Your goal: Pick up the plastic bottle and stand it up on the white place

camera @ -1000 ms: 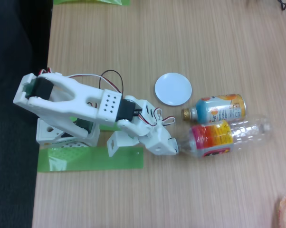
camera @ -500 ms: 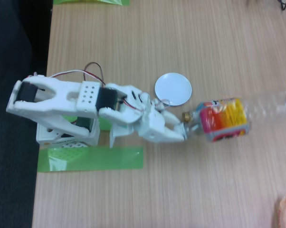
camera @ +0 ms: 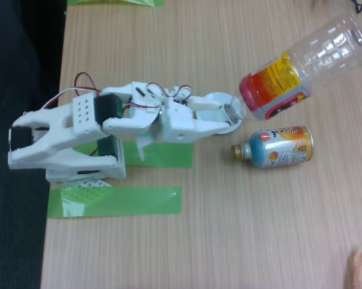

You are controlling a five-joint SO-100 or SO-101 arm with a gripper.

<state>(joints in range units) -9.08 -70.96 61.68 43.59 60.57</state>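
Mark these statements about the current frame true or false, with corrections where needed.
1. The gripper holds the plastic bottle at its neck end. True.
2. The plastic bottle stands upright on the white plate. False: it is lifted and tilted, base end pointing up and right in the picture.
3. The short bottle lies on its side on the table. True.
4. The short bottle wears a white cap. False: its cap is gold.

No legible text on the plastic bottle (camera: 295,65) or the shorter bottle (camera: 276,147).
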